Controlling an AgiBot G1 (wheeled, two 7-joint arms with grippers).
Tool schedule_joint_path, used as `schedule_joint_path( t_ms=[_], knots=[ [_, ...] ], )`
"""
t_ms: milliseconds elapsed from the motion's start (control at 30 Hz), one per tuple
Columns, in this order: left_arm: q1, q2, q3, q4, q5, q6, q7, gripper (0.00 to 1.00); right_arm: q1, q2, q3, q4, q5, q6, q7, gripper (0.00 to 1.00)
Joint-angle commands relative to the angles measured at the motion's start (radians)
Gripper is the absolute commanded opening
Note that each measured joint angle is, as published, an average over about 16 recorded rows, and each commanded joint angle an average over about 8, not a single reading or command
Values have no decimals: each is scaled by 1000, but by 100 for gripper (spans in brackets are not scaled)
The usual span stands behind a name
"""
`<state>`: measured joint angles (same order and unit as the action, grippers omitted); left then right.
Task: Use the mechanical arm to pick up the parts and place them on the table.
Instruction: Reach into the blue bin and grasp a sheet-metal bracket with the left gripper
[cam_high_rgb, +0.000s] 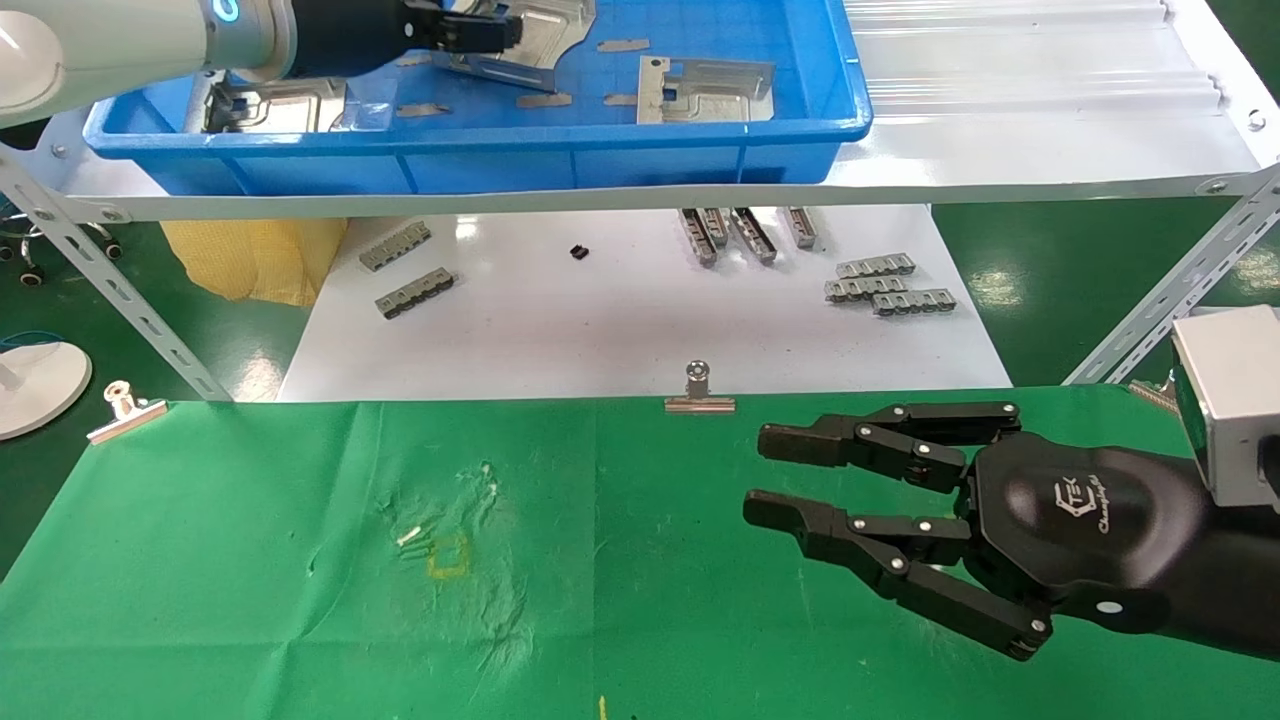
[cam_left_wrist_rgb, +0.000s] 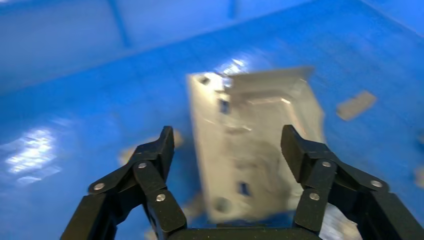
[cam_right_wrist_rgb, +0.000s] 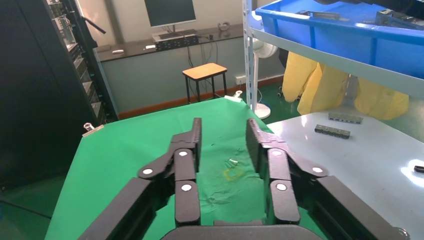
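Nearest: right gripper (cam_high_rgb: 765, 472) hovering over the green table (cam_high_rgb: 250, 560), fingers spread, nothing between them; arm cut off by the frame edge. Same gripper (cam_right_wrist_rgb: 222, 135) seen from its wrist camera, empty, green cloth below. Small yellowish mark (cam_high_rgb: 448, 555) on the cloth, hard to make out. Two binder clips on the table's far edge: one centre (cam_high_rgb: 699, 390), one at the left (cam_high_rgb: 125, 408).

Beyond the table: glossy white board (cam_high_rgb: 620, 330) with grey comb-like strips: two at left (cam_high_rgb: 405, 270), four side by side under the shelf edge (cam_high_rgb: 745, 235), partly hidden, three stacked at right (cam_high_rgb: 888, 283). One tiny black bit (cam_high_rgb: 579, 252), unidentifiable.

Farthest: white shelf (cam_high_rgb: 1050, 130) carrying a blue bin (cam_high_rgb: 480, 150). Three parts visible in the bin: one at the left (cam_high_rgb: 275, 105), half hidden by the left arm; one at the right (cam_high_rgb: 705, 90), lying flat, well apart from either gripper; one at the back (cam_high_rgb: 535, 40), cut off by the frame top, with the left gripper (cam_high_rgb: 490, 32) reaching onto it. Wrist view: left gripper (cam_left_wrist_rgb: 227, 142) fingers wide apart, straddling that part (cam_left_wrist_rgb: 255, 145), blurred; contact with the fingers not discernible, jaws not closed on it. Several small grey tabs (cam_high_rgb: 545, 100) scattered on the bin floor, count unclear.
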<state>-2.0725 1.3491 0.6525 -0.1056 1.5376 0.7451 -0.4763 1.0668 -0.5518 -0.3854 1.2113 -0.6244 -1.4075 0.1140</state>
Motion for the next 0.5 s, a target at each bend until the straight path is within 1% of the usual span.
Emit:
schedule_joint_path(
  t_ms=[33, 167, 500],
  knots=[
    [-4, -2, 4, 4, -2, 32, -9, 0, 0, 0, 0, 0, 0, 0, 0, 100],
    [-11, -3, 9, 13, -2, 55, -16, 0, 0, 0, 0, 0, 0, 0, 0, 100],
    [4, 0, 7, 4, -20, 13, -16, 0, 0, 0, 0, 0, 0, 0, 0, 100]
  ],
)
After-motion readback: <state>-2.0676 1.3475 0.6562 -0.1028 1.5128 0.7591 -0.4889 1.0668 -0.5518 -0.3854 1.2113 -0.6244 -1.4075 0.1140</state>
